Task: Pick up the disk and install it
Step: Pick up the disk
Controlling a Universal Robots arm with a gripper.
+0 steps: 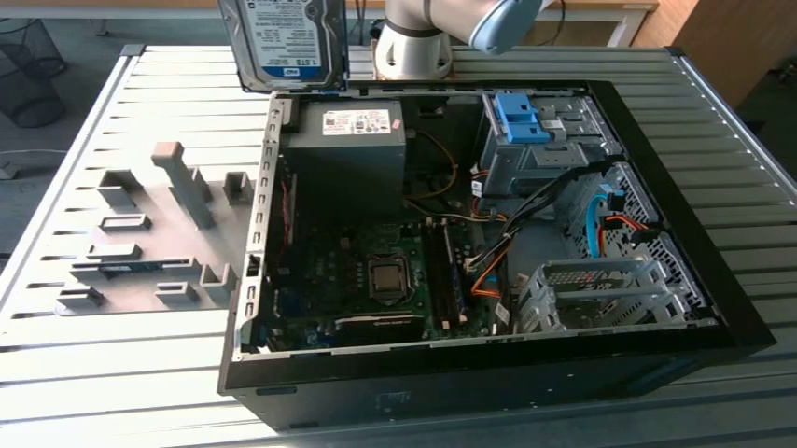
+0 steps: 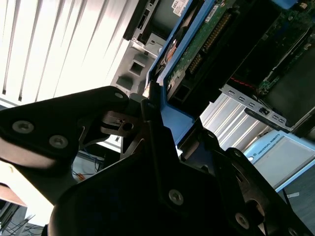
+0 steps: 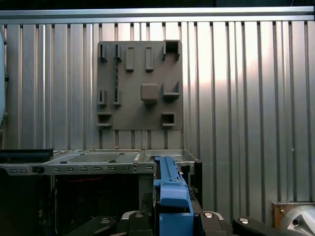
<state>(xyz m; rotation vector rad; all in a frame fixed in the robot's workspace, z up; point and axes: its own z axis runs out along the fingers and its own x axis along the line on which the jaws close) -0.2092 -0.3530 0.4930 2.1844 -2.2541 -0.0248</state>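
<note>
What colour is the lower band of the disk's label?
Blue, below white; the disk shows it best in the exterior view.

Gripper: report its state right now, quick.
Gripper: jaws closed on the disk, holding it upright by its blue-railed edges.

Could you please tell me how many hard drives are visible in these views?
1: the disk, aloft in the gripper over the edge of the open computer case. Others may be hidden in its drive cages.
</note>
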